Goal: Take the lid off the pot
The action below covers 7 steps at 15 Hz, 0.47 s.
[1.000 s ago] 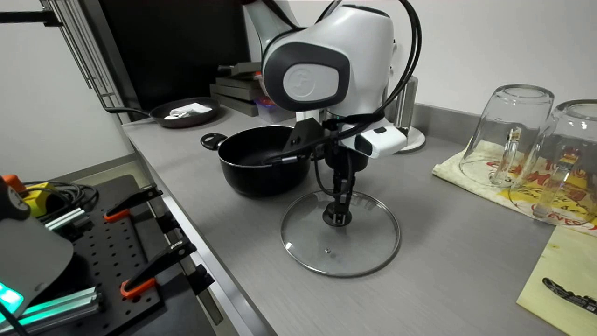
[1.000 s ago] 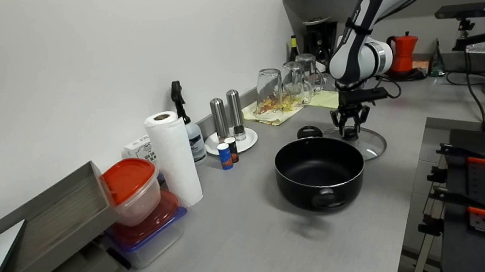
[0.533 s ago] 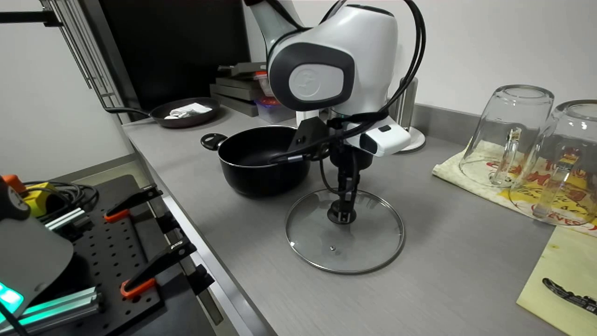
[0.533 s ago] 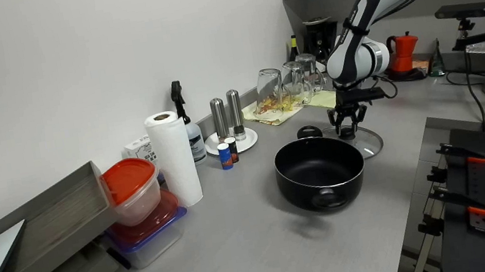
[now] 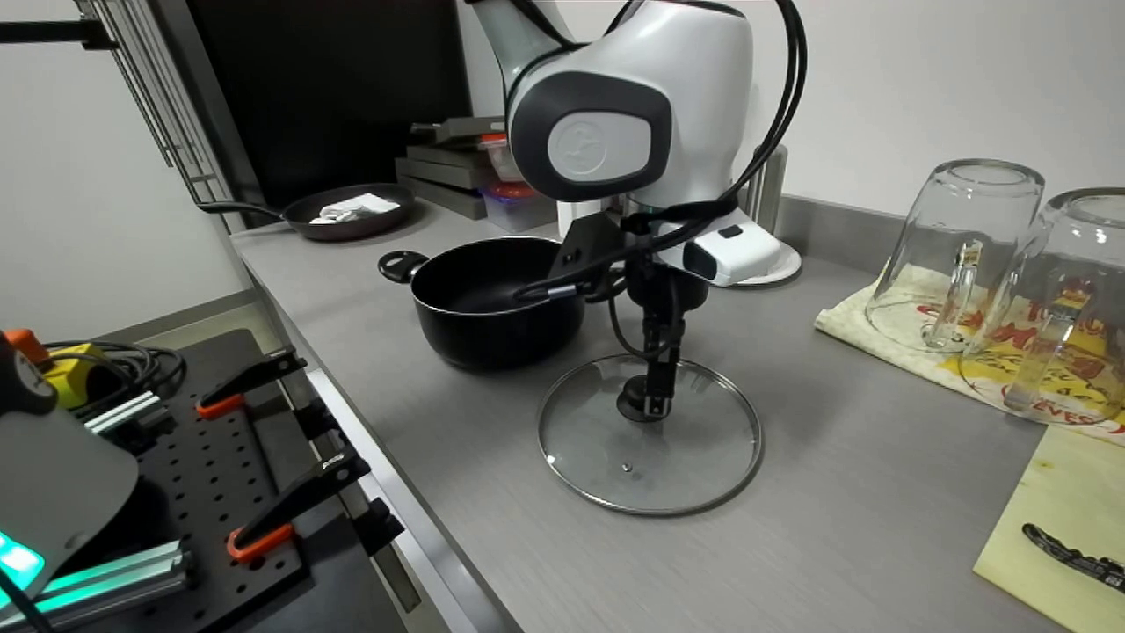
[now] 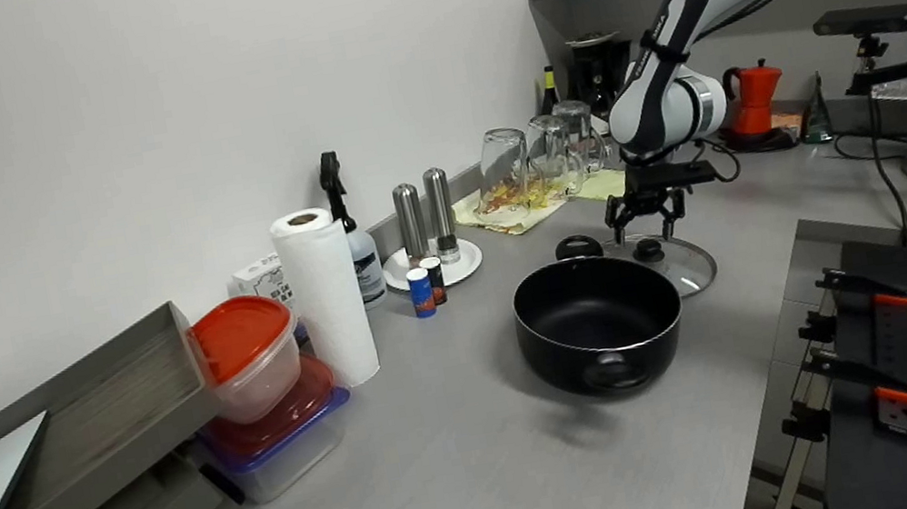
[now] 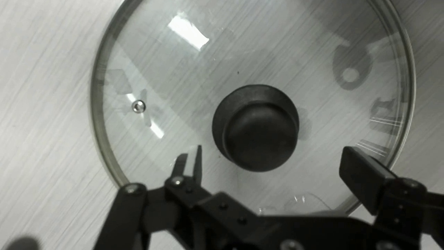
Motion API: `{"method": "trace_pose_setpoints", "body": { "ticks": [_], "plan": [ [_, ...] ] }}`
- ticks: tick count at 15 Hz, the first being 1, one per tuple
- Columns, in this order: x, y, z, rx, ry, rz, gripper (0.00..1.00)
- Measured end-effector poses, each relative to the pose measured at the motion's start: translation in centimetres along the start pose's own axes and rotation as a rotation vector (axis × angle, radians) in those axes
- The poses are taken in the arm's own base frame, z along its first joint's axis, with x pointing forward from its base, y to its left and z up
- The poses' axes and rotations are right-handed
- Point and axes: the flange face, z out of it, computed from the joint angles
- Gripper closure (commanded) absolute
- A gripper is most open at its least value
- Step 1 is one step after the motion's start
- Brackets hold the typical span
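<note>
Jaws, spread wide, hang over the glass lid (image 5: 650,448), apart from its black knob (image 7: 262,135). In an exterior view it lies flat on the counter (image 5: 844,527), lower centre; open surface stretches lower right, metal edge (image 5: 426,536) lower left, black pot (image 5: 497,334) just beside, upper left. At right, the towel (image 5: 844,316) bears partly readable red lettering.

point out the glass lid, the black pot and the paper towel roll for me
Glass lid (image 7: 260,135), in the wrist view: on its dark centre knob.
Black pot (image 6: 600,317), in an exterior view: on its bare inside.
Paper towel roll (image 6: 328,303), in an exterior view: on its white upright side.
</note>
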Motion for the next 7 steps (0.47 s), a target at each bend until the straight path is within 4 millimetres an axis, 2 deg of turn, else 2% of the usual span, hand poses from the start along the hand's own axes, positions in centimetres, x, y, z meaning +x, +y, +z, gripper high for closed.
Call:
{"method": "trace_pose_setpoints", "body": {
  "ticks": [3, 7],
  "plan": [
    [-0.1, -0.3, -1.7, 0.017, 0.018, -0.003, 0.0],
    [-1.3, -0.6, -5.3, 0.051, 0.047, -0.012, 0.0]
  ]
}}
